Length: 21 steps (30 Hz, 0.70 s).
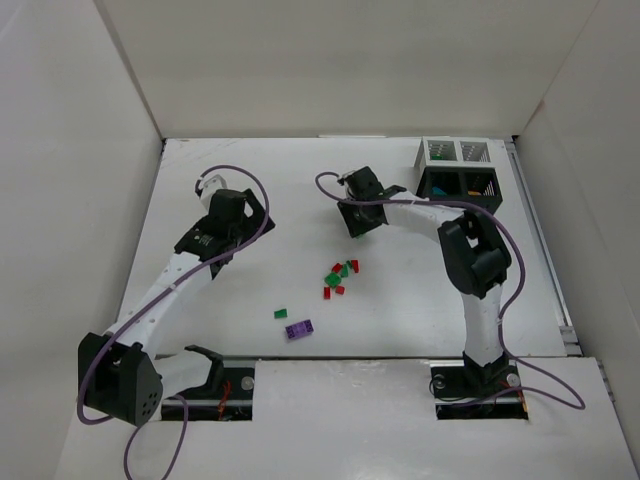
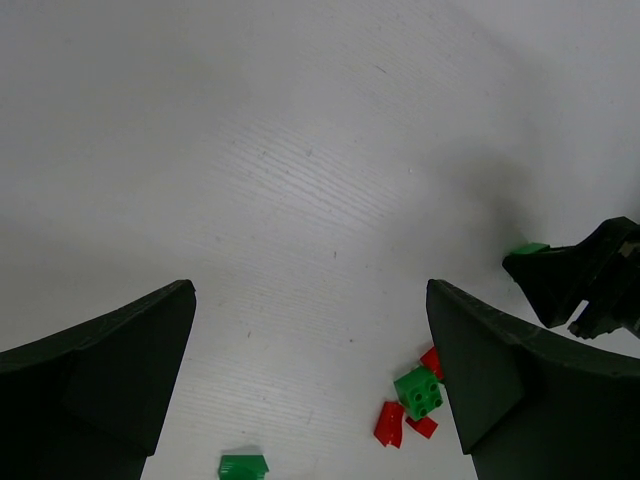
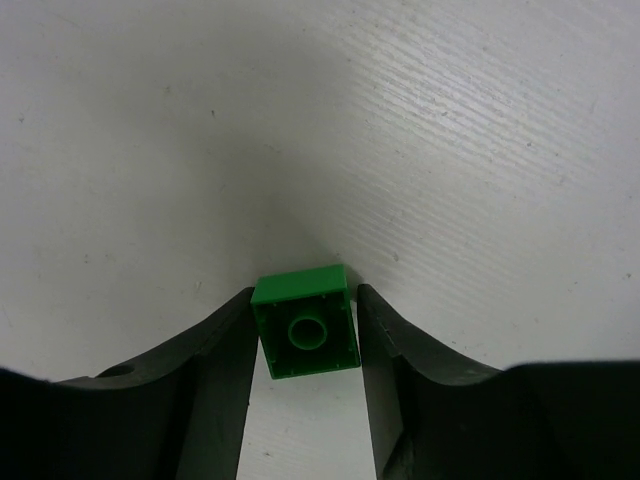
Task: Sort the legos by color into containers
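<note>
My right gripper point(image 1: 358, 222) is shut on a green lego point(image 3: 305, 322), held just above the table, left of the containers point(image 1: 458, 170). The containers are two white bins at the back and two black bins in front, with some bricks in the black ones. My left gripper point(image 1: 243, 222) is open and empty over bare table; in its own view point(image 2: 308, 292) it faces the loose legos. A cluster of green and red legos point(image 1: 340, 275) lies mid-table, also seen in the left wrist view point(image 2: 420, 390). A flat green lego point(image 1: 281, 313) and a purple lego point(image 1: 298, 328) lie nearer the front.
White walls enclose the table on the left, back and right. The containers stand at the back right corner. The right arm's elbow point(image 1: 472, 255) rises in front of the containers, right of the lego cluster.
</note>
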Each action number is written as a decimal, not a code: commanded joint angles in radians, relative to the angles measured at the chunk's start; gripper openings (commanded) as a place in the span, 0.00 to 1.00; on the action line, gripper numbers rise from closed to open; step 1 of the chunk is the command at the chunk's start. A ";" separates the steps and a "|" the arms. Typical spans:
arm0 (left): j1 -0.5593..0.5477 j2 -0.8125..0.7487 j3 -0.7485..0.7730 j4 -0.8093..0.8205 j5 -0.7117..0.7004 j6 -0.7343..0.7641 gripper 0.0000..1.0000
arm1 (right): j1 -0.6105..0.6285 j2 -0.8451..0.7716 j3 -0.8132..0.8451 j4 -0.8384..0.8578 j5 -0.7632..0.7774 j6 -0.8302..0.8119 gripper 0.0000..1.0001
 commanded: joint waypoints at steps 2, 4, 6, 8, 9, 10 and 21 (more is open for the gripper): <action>-0.001 -0.010 0.029 -0.001 -0.010 0.022 1.00 | -0.006 -0.033 -0.005 0.014 0.004 0.025 0.48; -0.001 -0.001 0.029 -0.001 -0.011 0.022 1.00 | -0.006 -0.033 -0.005 0.014 0.016 0.025 0.48; -0.001 -0.001 0.029 -0.001 -0.011 0.031 1.00 | -0.006 -0.033 -0.005 0.000 0.045 0.034 0.42; -0.001 -0.001 0.029 -0.001 -0.020 0.031 1.00 | -0.006 -0.080 -0.005 -0.009 0.056 0.043 0.36; -0.001 0.008 0.029 0.008 -0.020 0.031 1.00 | -0.015 -0.101 -0.005 -0.009 0.056 0.043 0.34; -0.001 0.008 0.029 0.008 -0.020 0.042 1.00 | -0.032 -0.123 0.004 -0.009 0.056 0.043 0.34; -0.001 0.050 0.075 0.048 -0.020 0.071 1.00 | -0.303 -0.212 0.281 -0.029 0.108 0.034 0.33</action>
